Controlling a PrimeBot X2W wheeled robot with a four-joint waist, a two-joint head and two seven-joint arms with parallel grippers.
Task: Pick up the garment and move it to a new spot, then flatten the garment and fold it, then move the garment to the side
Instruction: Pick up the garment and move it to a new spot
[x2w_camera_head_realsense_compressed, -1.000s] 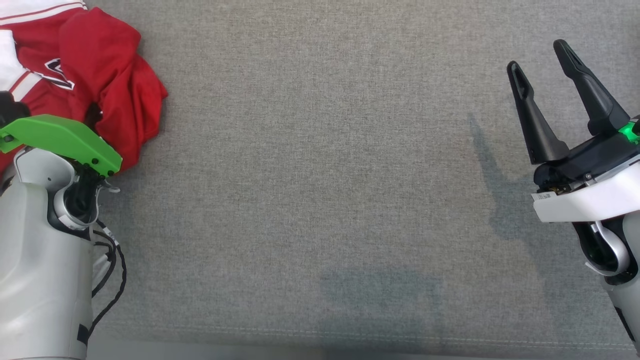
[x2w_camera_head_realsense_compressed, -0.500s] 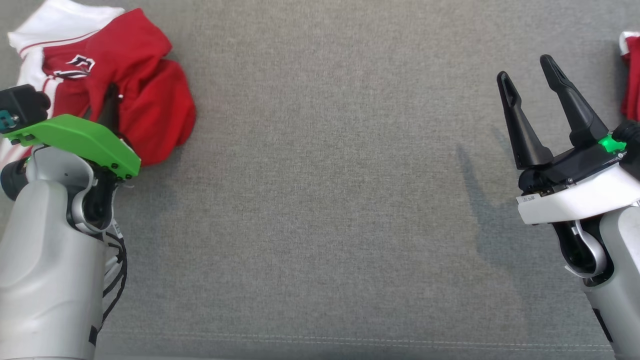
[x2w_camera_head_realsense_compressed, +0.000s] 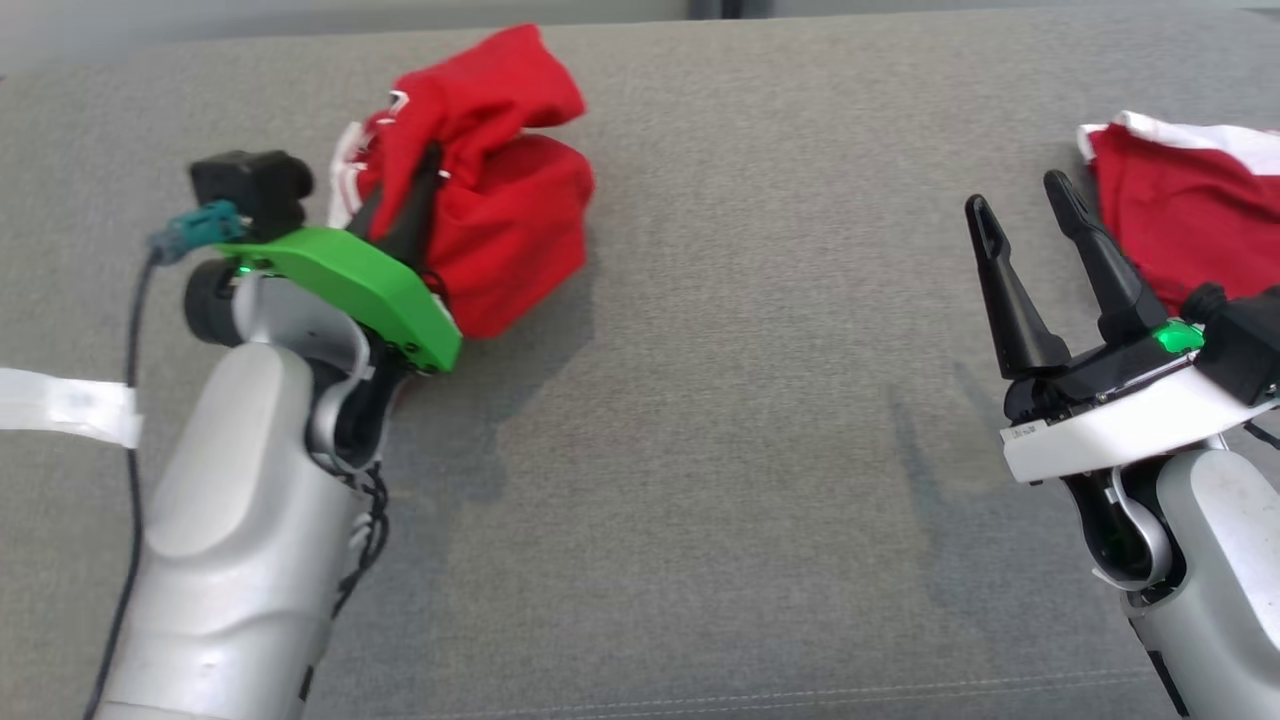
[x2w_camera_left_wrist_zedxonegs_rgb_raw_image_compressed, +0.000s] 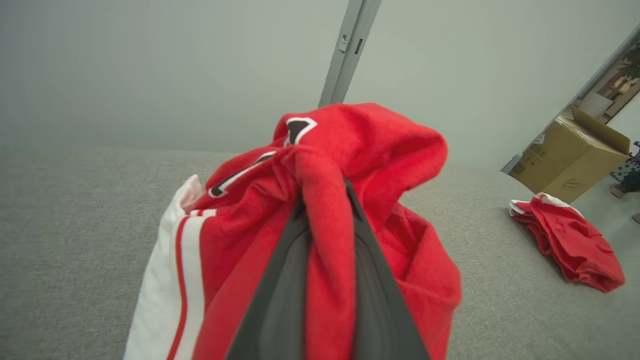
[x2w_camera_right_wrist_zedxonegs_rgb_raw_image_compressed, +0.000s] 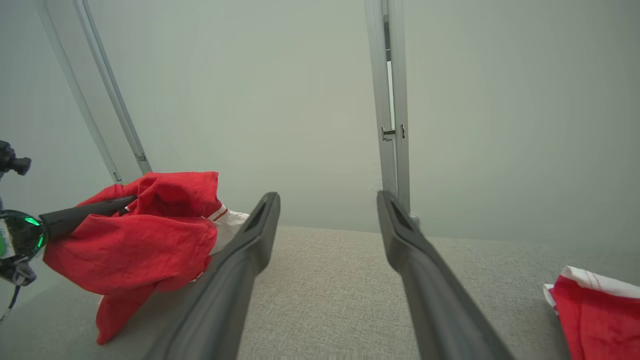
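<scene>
The broad grey cushion (x2w_camera_head_realsense_compressed: 720, 420) lies open between my arms, its far edge close behind the bunched red garment (x2w_camera_head_realsense_compressed: 500, 230) at far left. My left gripper (x2w_camera_head_realsense_compressed: 425, 170) is pinched tight on a fold of it. My right gripper (x2w_camera_head_realsense_compressed: 1015, 190) is spread wide and empty beside another red cloth (x2w_camera_head_realsense_compressed: 1190, 210).

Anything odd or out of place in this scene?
A second red-and-white garment lies folded on the grey surface beside the open right tool. The garment in the left tool is gripped as a bunched wad. Nothing looks damaged.
</scene>
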